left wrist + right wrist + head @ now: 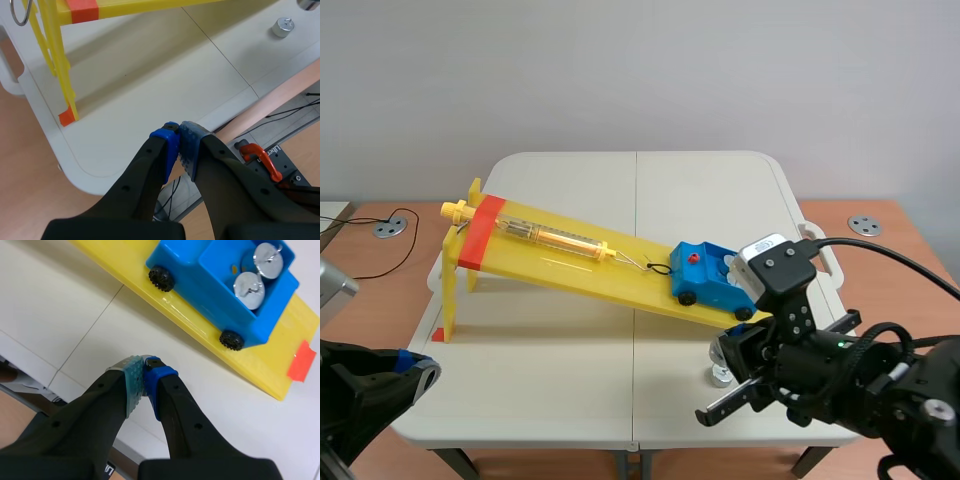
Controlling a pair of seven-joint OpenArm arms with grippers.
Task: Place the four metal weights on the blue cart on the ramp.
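Blue cart sits low on the ramp, toward the desk's right edge, holding two weights. A loose weight stands near the front edge. Left claw is closed, empty; right claw is closed on a weight. Third pickup judged done: right claw must open over the cart.

Both arms sit low. The left gripper and the right gripper each have their fingers pressed together.
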